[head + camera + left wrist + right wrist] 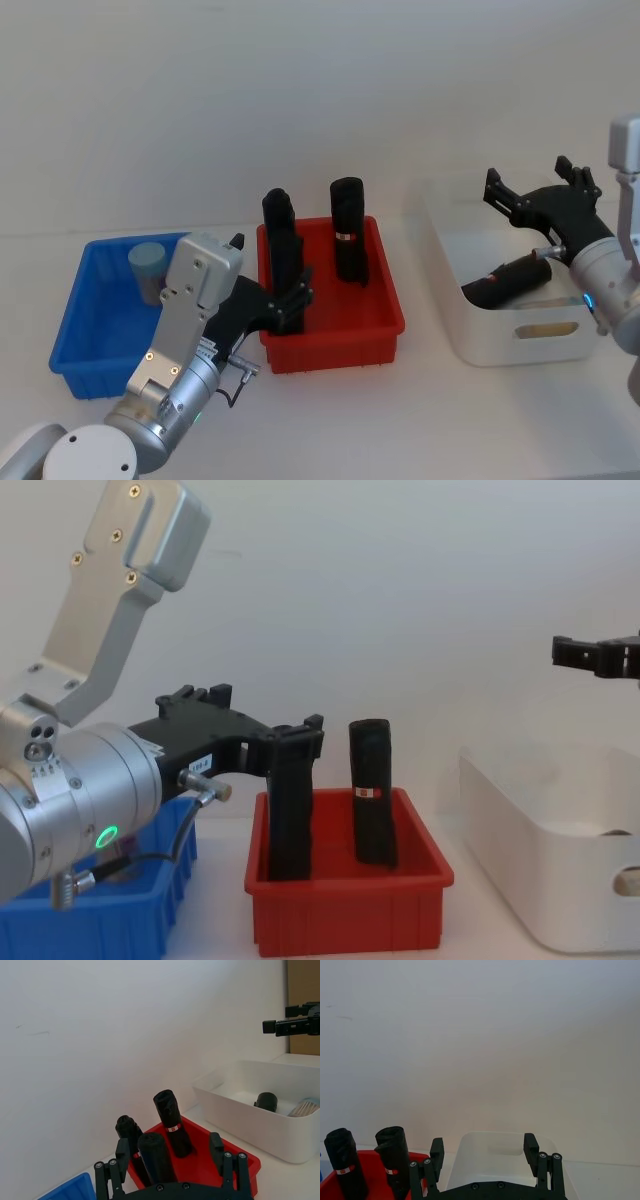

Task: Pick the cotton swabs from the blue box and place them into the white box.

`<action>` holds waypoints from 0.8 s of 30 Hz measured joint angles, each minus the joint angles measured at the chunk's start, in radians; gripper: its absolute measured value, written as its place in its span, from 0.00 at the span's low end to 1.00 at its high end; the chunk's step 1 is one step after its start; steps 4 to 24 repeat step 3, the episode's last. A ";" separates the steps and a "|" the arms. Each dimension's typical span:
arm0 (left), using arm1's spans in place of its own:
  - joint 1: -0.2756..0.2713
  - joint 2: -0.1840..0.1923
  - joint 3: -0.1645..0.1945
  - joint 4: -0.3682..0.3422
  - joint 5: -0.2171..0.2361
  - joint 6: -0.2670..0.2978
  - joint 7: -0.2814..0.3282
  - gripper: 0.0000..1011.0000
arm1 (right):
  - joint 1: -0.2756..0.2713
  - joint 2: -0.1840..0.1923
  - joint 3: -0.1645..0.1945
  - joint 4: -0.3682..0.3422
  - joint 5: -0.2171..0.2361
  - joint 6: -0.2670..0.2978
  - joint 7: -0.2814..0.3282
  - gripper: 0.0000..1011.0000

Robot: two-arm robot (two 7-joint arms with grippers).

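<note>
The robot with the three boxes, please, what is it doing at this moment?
It is moving cotton swabs from the blue box into the white box. One jar of cotton swabs stands in the blue box, and another lies in the white box beside a black roll. The left gripper is open over the red bin, among the upright black rolls, holding nothing. The right gripper hangs open above the white box, also holding nothing.
</note>
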 joint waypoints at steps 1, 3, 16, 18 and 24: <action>0.000 0.000 0.000 0.000 0.000 0.000 0.000 0.99 | 0.000 0.000 0.000 0.000 0.000 0.000 0.000 0.99; 0.000 0.000 0.000 0.000 0.000 0.000 0.000 0.99 | 0.000 0.000 0.000 0.000 0.000 0.000 0.000 0.99; 0.000 0.000 0.000 0.000 0.000 0.000 0.000 0.99 | 0.000 0.000 0.000 0.000 0.000 0.000 0.000 0.99; 0.000 0.000 0.000 0.000 0.000 0.000 0.000 0.99 | 0.000 0.000 0.000 0.000 0.000 0.000 0.000 0.99; 0.000 0.000 0.000 0.000 0.000 0.000 0.000 0.99 | 0.000 0.000 0.000 0.000 0.000 0.000 0.000 0.99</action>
